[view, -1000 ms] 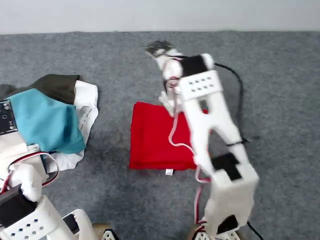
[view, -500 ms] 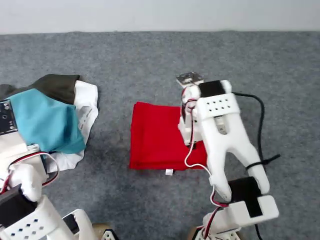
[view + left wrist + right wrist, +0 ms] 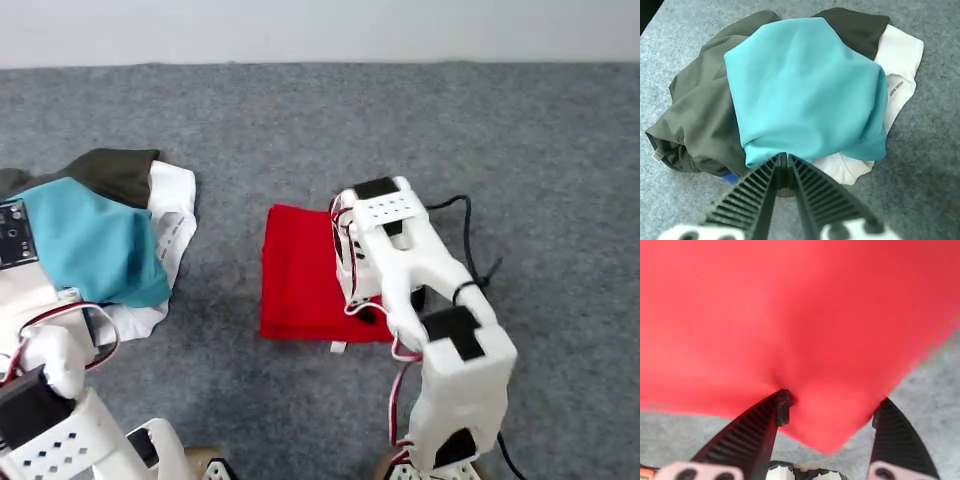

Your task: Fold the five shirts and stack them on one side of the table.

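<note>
Two jaws of the right gripper (image 3: 832, 405) are spread wide, one tip dug into the red shirt (image 3: 300, 280) in the middle of the table (image 3: 200, 110). The arm has pulled back from past the shirt's far edge and dropped onto it, likely for the next fold. Left gripper (image 3: 785, 162) is pinched closed and empty over the teal shirt (image 3: 805, 85) on the heap at the left edge, not yet folded.

likely robotics lab bench: grey carpeted table (image 3: 560, 140), bare white wall (image 3: 320, 30), two white servo arms (image 3: 405, 255) with exposed wiring
</note>
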You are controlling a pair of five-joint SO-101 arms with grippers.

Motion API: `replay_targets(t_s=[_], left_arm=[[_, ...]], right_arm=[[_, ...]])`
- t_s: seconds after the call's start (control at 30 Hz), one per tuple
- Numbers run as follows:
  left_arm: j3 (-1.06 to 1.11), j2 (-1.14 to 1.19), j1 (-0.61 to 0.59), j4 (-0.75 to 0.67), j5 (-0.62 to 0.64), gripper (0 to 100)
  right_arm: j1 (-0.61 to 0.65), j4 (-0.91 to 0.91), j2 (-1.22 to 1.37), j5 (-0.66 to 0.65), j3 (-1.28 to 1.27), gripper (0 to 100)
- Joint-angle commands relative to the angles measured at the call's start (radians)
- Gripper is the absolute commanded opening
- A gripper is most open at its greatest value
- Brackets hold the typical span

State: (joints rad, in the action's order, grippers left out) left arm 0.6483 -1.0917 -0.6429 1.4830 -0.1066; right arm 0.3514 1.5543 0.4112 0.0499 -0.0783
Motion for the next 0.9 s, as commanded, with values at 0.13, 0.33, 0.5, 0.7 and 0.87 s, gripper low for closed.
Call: replay_targets(t_s=[0.13,0.33,0.5,0.7,0.87], left_arm=[[-0.008,-0.009,0.008,-0.043,-0.002,2],[-0.008,-0.009,0.008,-0.043,-0.002,2],[-0.008,-0.009,0.008,-0.038,-0.002,2],[-0.008,-0.009,0.006,-0.037,-0.002,2],[-0.008,-0.009,0.005,-0.037,-0.002,2]], right_arm=[[0.01,-0.019,0.105,-0.006,-0.002,18.8],[-0.093,0.021,0.096,-0.181,-0.005,1.2],[-0.266,0.065,0.027,-0.339,-0.003,1.1],[-0.469,0.065,-0.085,-0.74,0.063,1.1],[-0.533,0.054,-0.058,-1.106,0.302,1.0]])
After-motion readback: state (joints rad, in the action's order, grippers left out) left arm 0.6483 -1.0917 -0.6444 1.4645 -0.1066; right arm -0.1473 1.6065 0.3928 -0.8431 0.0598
